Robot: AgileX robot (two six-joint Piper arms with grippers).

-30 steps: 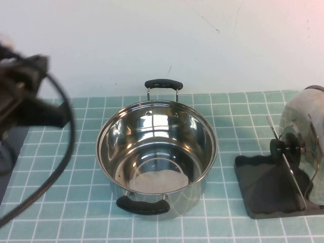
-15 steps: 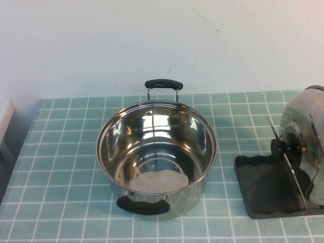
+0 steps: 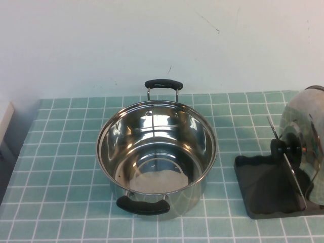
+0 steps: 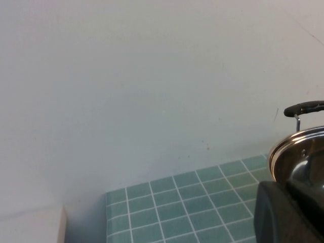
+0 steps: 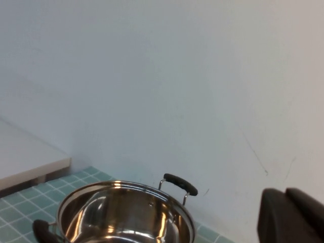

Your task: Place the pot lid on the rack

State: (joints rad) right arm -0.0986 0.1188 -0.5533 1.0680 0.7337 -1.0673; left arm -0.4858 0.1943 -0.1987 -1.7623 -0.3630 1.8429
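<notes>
The left gripper [image 4: 288, 212] is showing only as a dark edge in its wrist view; whether it is open cannot be told. A steel pot [image 3: 157, 154] is sitting mid-bench [image 3: 61, 152]. At the right, the pot lid [image 3: 302, 147] is standing upright in the rack [image 3: 263, 190]. The right gripper [image 5: 291, 215] is likewise unreadable.

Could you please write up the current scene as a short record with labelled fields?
pot lid: standing on edge between the wire dividers, black knob facing the pot
rack: dark tray at the table's right edge, holding the lid
pot: open and empty, mid-table, left of the rack, apart from it
left gripper: out of the high view; a dark part shows in its wrist view
right gripper: out of the high view; a dark part shows in its wrist view
task status: lid appears placed
</notes>
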